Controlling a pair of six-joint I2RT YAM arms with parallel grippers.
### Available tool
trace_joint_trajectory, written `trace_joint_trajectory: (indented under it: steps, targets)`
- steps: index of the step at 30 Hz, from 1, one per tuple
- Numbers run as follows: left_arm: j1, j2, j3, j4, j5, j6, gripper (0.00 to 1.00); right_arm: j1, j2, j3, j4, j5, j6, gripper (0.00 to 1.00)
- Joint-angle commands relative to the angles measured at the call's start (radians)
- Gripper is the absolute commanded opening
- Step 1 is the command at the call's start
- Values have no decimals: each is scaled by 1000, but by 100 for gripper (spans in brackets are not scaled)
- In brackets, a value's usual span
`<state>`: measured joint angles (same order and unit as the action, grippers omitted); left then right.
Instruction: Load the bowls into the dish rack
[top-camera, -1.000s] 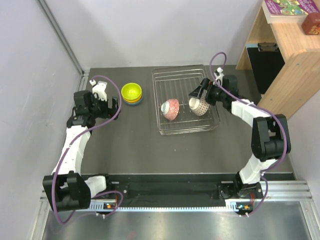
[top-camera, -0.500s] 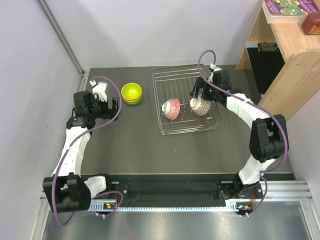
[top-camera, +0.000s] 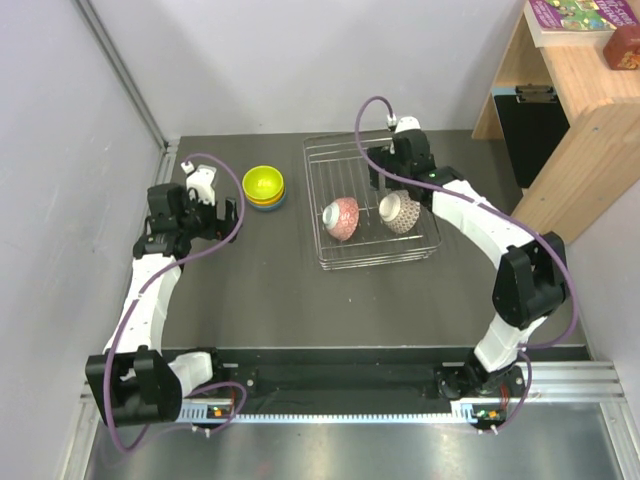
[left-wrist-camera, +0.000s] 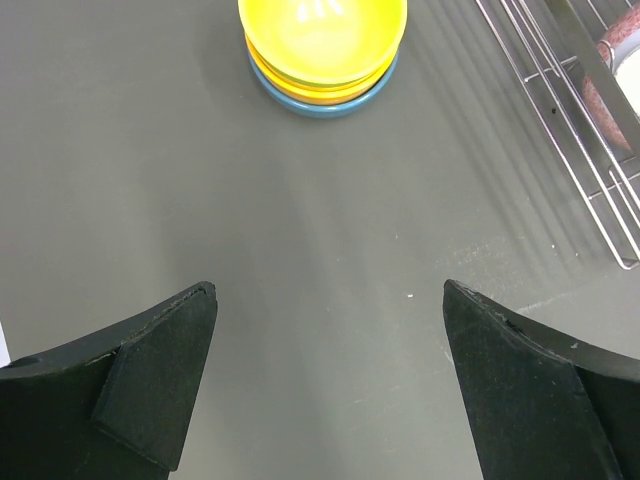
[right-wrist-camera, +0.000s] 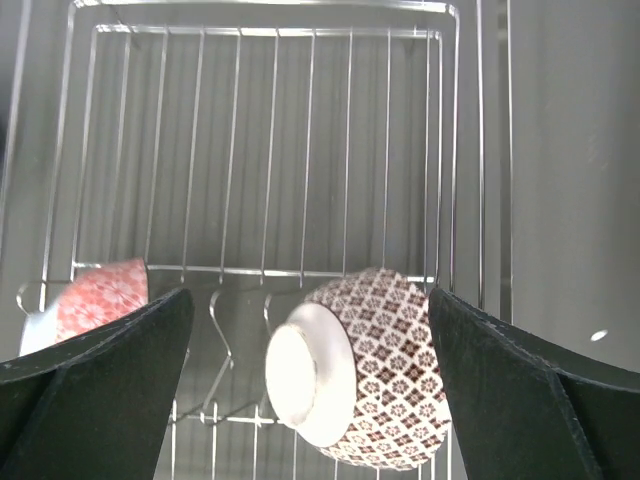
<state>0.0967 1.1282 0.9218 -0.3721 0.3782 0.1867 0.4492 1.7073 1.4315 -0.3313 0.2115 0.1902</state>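
The silver wire dish rack (top-camera: 424, 246) stands at the back middle of the table and holds two patterned bowls tipped on their sides: a pinkish-red one (top-camera: 341, 216) and a brownish-grey one (top-camera: 401, 211). In the right wrist view the brownish-grey bowl (right-wrist-camera: 372, 366) lies in the rack (right-wrist-camera: 268, 130) with the pinkish-red bowl (right-wrist-camera: 95, 300) to its left. My right gripper (top-camera: 385, 178) is open and empty above the rack's back half. A stack of lime-yellow, orange and blue bowls (top-camera: 264, 187) sits left of the rack, also in the left wrist view (left-wrist-camera: 322, 45). My left gripper (top-camera: 226, 210) is open and empty, near the stack.
A wooden shelf unit (top-camera: 570, 110) with a book and a box stands at the back right. Grey walls close the left and back sides. A metal rail (top-camera: 350, 395) runs along the near edge.
My right gripper has risen from the brownish-grey bowl, which rests in the rack, and has drawn back toward the rack's far side. The left arm has not moved.
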Motion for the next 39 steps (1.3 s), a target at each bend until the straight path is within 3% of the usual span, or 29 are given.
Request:
trace_joint_trajectory:
  steps: [1,6,11,13,15,21,28,35,39]
  targets:
    - [5,-16,-11,12,21,17,99,19,9,63,-5,123,-63,100]
    - [1,-5,-6,15,37,19,99,19,-31,49,20,63,-74,100]
    - [1,30,12,16,54,34,99,8,-78,27,-3,-323,-182,89]
    - [1,41,12,24,56,37,99,20,-77,41,-95,-447,-302,88]
    - [1,47,11,32,57,36,99,43,-72,49,-199,-454,-380,87]
    - [3,51,18,39,62,28,99,48,-143,-89,-228,-439,-478,84]
    - [2,30,28,16,68,28,99,48,-228,-175,-342,-555,-620,83]
    - [3,-8,26,4,77,17,99,62,-207,-252,-374,-521,-667,77]
    - [3,-28,17,-10,74,25,99,68,-184,-267,-425,-621,-716,76]
